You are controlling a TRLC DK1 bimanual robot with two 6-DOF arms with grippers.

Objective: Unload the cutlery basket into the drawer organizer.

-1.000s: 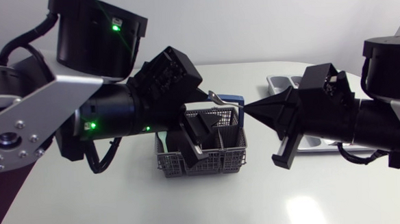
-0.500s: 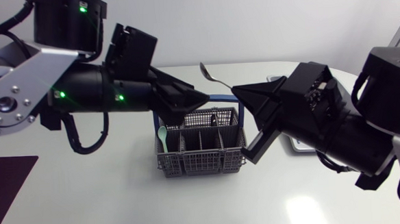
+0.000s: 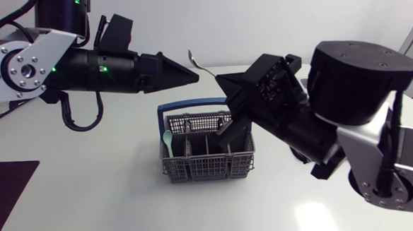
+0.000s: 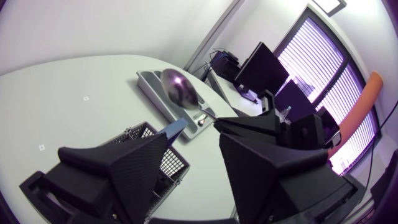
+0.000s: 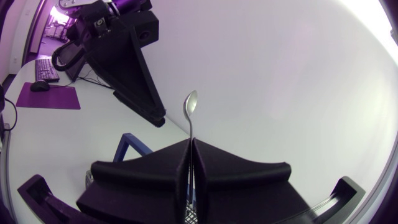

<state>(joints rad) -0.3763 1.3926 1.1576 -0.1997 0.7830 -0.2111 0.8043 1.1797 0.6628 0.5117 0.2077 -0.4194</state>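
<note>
A metal spoon (image 3: 196, 59) stands in the air above the grey wire basket (image 3: 209, 158), bowl up. My right gripper (image 3: 223, 79) is shut on its handle; in the right wrist view the spoon (image 5: 190, 106) rises out of the closed fingertips of the right gripper (image 5: 189, 142). My left gripper (image 3: 194, 75) hovers just beside the spoon, tip to tip with the right one, apart from it. In the left wrist view the left gripper (image 4: 194, 140) is open, with the spoon (image 4: 178, 88) ahead of it. A pale green spoon (image 3: 167, 140) sits in the basket's left compartment. The grey organizer (image 4: 148, 79) lies beyond.
The basket has a blue handle (image 3: 192, 105) standing upright under both grippers. A dark mat (image 3: 5, 184) lies at the table's near left corner. My right arm's bulky links (image 3: 348, 122) hang over the table's right half and hide the organizer from above.
The left gripper has risen a little and drawn back to the left. The right gripper has swung left and up over the basket, carrying the spoon higher.
</note>
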